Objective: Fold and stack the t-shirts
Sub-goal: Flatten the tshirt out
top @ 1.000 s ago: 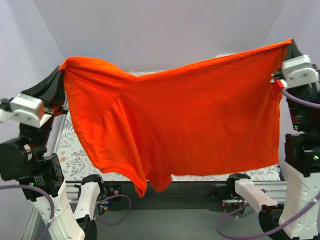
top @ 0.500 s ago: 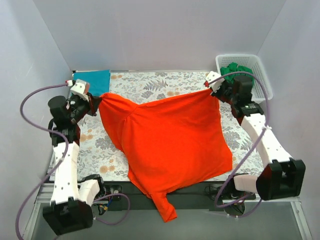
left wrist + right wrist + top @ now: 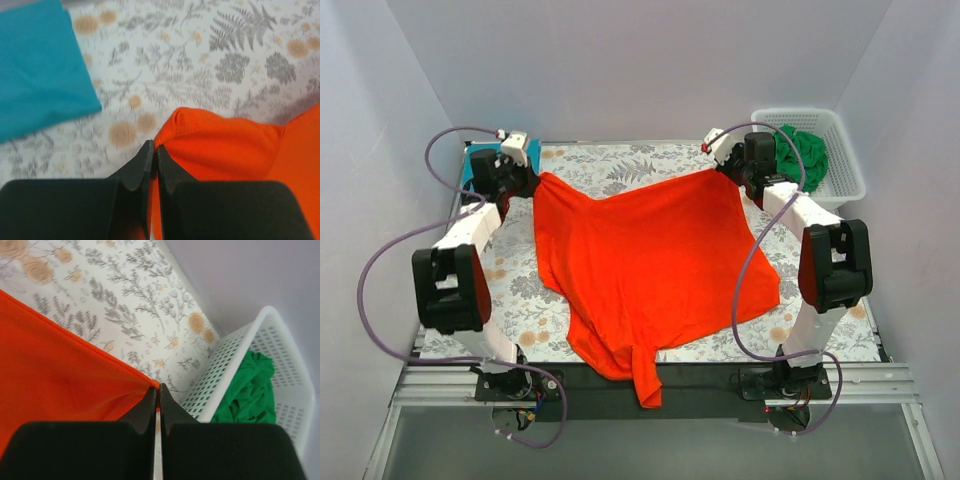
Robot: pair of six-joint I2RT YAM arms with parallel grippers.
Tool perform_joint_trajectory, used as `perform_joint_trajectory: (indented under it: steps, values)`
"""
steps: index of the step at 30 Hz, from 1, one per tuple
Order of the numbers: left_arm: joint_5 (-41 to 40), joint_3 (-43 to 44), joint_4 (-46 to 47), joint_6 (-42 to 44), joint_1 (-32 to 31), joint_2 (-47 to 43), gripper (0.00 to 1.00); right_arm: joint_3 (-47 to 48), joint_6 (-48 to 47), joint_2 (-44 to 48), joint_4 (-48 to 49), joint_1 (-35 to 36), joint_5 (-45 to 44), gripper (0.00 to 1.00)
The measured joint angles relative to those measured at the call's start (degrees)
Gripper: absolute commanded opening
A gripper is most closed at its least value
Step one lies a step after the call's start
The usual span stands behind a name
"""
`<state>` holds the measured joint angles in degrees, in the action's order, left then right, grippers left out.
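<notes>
The orange tee (image 3: pixel 650 265) lies spread over the floral cloth (image 3: pixel 620 162) that covers the desk (image 3: pixel 720 377), filling most of the middle. Its two far corners are drawn out toward the back. The left fingers (image 3: pixel 525 182) are closed tight on the far-left corner; in the left wrist view the fingers (image 3: pixel 151 150) meet with orange fabric (image 3: pixel 225 145) pinched between them, and a rounded, hemmed fold of it rises just past the tips. The right fingers (image 3: pixel 725 170) are likewise clamped on the far-right corner; in the right wrist view the fingers (image 3: pixel 152 392) nip the point where the hem ends. The tee's far edge dips slightly between the two grips. On the near side the fabric is bunched, and a narrow tongue of it hangs over the desk's front edge. The teal tee (image 3: pixel 472 165) lies flat at the far-left corner of the cloth, just behind the left fingers and apart from the orange one. The green tee (image 3: pixel 805 155) sits crumpled inside the basket (image 3: pixel 850 170) at the far right, just beside the right fingers.
</notes>
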<state>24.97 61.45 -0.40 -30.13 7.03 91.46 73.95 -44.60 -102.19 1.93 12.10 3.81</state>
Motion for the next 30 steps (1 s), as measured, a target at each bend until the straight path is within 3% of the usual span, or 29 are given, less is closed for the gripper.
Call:
perform_joint_trajectory:
  steps: [7, 9, 10, 11, 12, 14, 18, 22, 25, 30]
  values:
    - [-4.2, 22.1, 4.1, 1.4, -6.3, 22.1, 0.00, 11.6, 1.1, -10.3, 3.1, 0.0, -7.0, 0.01]
    - [-4.8, 29.6, 4.0, 1.2, -6.9, 29.3, 0.21, 14.3, 1.2, -13.8, 3.2, 0.0, -9.7, 0.17]
    - [-5.0, 33.5, 3.7, 1.0, -7.0, 32.8, 0.44, 15.9, 1.3, -15.8, 2.8, 0.0, -11.3, 0.38]
    - [-5.3, 36.9, 3.6, 1.1, -7.0, 35.7, 0.54, 17.2, 1.8, -17.4, 2.5, 0.1, -12.6, 0.47]
    - [-5.7, 39.2, 3.3, 0.6, -6.9, 37.7, 0.62, 18.9, 1.9, -19.3, 2.3, 0.1, -14.5, 0.59]
    - [-6.8, 42.8, 1.6, 0.0, -6.7, 40.3, 0.66, 21.0, 2.1, -21.3, 0.9, 0.1, -16.9, 0.64]
    - [-7.4, 42.2, -1.4, -0.1, -6.3, 38.0, 0.65, 21.2, 3.6, -19.8, -4.0, 0.1, -16.8, 0.68]
    - [-5.6, 32.1, -6.4, 0.3, -6.0, 26.5, 0.59, 21.0, 5.9, -14.3, -12.1, 0.1, -11.8, 0.75]
    - [-2.4, 24.1, -11.6, 1.1, -6.0, 15.1, 0.46, 19.7, 6.8, -7.7, -18.3, 0.2, -6.1, 0.75]
    - [4.0, 13.2, -21.8, 4.7, -6.0, 1.3, 0.34, 13.5, 6.5, 2.4, -28.1, 0.4, 1.6, 0.67]
